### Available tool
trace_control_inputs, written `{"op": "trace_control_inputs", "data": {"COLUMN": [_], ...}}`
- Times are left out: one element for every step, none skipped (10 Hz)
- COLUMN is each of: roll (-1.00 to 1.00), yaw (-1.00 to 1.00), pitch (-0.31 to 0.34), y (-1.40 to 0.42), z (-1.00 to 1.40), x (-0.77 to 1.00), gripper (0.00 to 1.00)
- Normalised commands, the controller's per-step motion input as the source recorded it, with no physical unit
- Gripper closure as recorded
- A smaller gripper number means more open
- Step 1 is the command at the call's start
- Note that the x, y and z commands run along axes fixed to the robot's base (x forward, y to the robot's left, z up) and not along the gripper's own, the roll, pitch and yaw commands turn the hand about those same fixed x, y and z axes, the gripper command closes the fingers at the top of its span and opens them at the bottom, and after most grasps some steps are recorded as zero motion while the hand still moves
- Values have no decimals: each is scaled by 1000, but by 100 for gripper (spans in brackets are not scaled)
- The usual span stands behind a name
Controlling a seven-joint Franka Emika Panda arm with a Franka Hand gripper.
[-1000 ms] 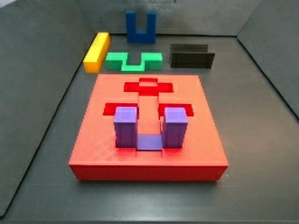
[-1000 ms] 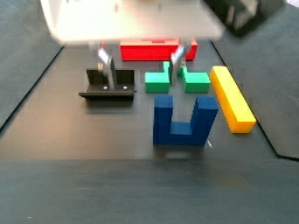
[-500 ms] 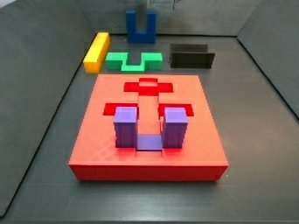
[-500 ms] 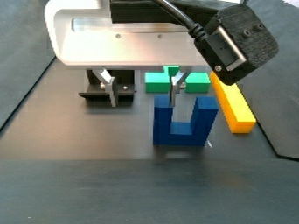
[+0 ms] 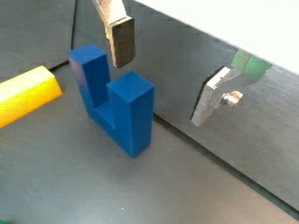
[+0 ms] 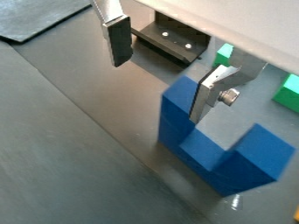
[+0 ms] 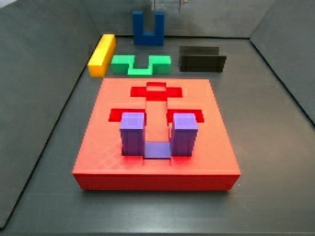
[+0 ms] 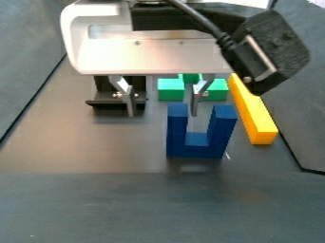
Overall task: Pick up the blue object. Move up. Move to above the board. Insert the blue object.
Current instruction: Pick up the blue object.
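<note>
Wrist views are both showing the gripper [image 5: 173,68] spread wide and holding nothing, hanging just above the blue object [image 5: 112,99], which is standing prongs-up on the dark floor. In a side view the fixture [image 8: 117,102] is sitting left of the blue object [image 8: 200,129], the green block [image 8: 191,89] behind it, and the yellow bar [image 8: 253,107] to its right. One finger [image 6: 117,39] is being carried clear to the side of the block, while the other finger [image 6: 216,91] is hanging over the gap between the prongs. If the descent is made from here, that finger is likely going down into the gap, with a prong between the two fingers. The board [image 7: 155,136] is lying well apart from the blue object [image 7: 146,27], with a purple block [image 7: 154,135] already seated in it.
</note>
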Motion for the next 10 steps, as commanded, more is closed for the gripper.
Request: {"op": "trace_control_inputs", "data": {"roll": [9, 24, 77, 56, 33, 86, 151, 169, 77, 0], "yaw": [0, 0, 0, 20, 0, 0, 0, 0, 0, 0], "pitch": [0, -10, -34, -60, -51, -4, 0, 0, 0, 0], "y": [-17, -49, -77, -109, -43, 0, 34, 26, 0, 0], "z": [-49, -97, -214, -203, -186, -283, -354, -366, -234, 0], "x": [-57, -66, -29, -3, -43, -89, -131, -120, -46, 0], "gripper": [0, 0, 0, 0, 0, 0, 0, 0, 0, 0]}}
